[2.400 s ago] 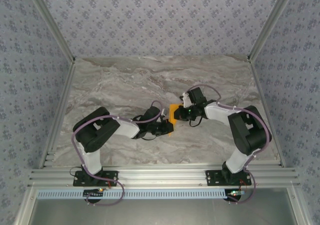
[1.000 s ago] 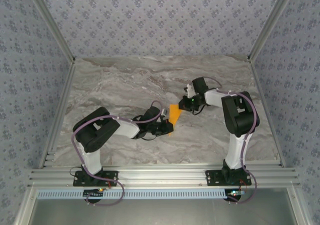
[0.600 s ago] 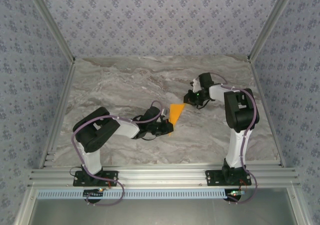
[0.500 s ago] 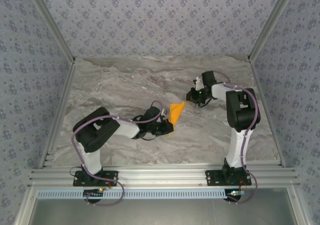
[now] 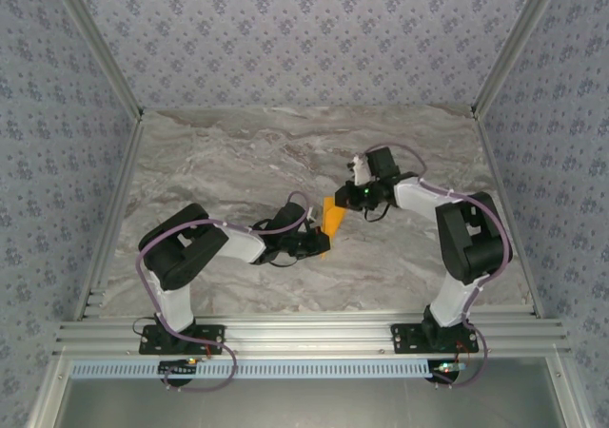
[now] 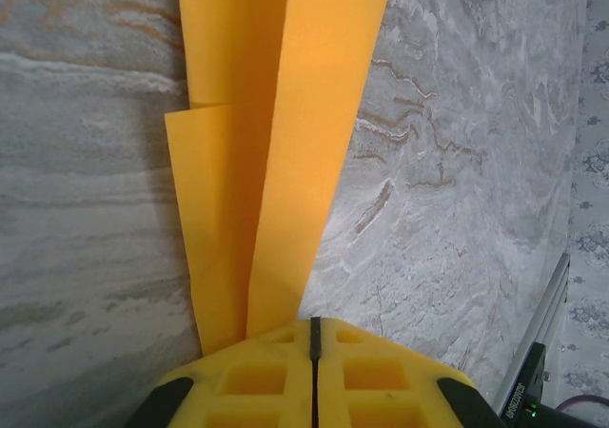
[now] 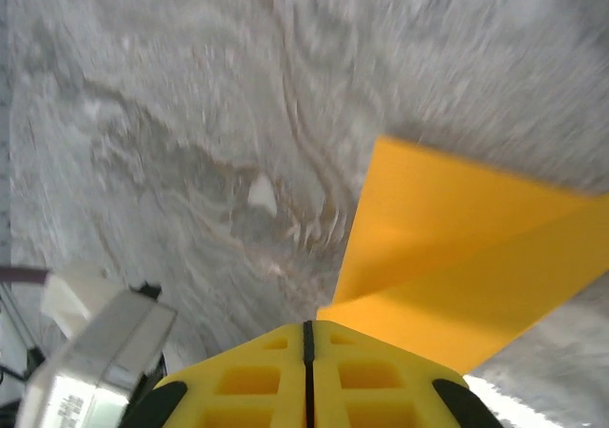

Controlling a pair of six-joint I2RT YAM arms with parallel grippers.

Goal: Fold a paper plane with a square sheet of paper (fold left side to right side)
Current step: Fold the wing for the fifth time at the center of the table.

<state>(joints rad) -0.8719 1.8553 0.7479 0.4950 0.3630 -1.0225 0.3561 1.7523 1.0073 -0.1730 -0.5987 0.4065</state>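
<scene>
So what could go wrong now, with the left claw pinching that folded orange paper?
1. The left gripper is shut on one end of the thin bright-orange folded sheet of paper, and the right gripper is moving shut above it. Snagging it could tear it or yank it free.
2. In the left wrist view the layers do not line up, and one flap's corner sticks out sideways. Pressing it onto the grey marble table now might set a crooked crease.
</scene>
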